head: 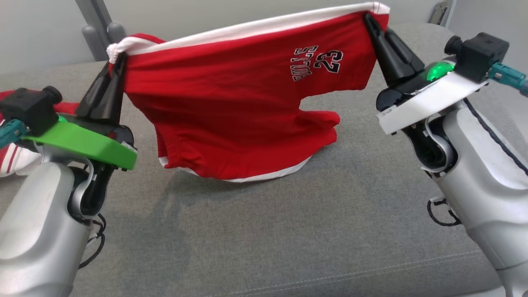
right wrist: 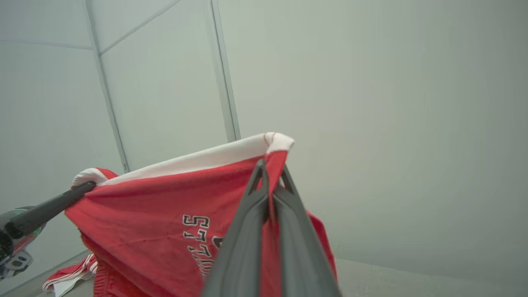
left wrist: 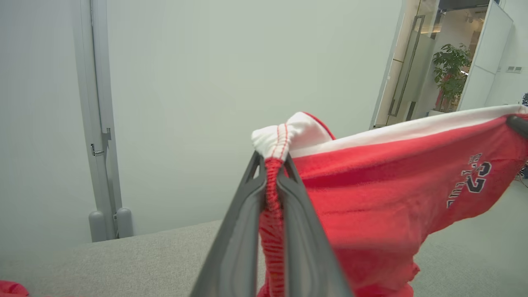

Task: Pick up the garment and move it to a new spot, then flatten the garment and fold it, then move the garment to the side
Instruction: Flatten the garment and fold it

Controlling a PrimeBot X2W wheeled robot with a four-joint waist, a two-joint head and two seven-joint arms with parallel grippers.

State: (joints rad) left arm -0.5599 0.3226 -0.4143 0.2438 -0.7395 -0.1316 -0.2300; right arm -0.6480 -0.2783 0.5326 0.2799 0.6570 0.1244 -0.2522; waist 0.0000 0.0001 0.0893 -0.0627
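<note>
So the left gripper (head: 119, 58) is clamping tight on 1 bunched top corner of the red garment (head: 231, 103), and the right gripper (head: 367, 18) is pinching the other corner. It's hanging stretched between them, sideways 23 showing, bottom edge sagging onto the grey cushion (head: 288, 231).

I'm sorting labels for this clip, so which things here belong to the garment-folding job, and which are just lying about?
Job: red garment, left gripper, right gripper, grey cushioned surface.
Lying about: red-and-white cloth at the left, potted plant, grey post.
</note>
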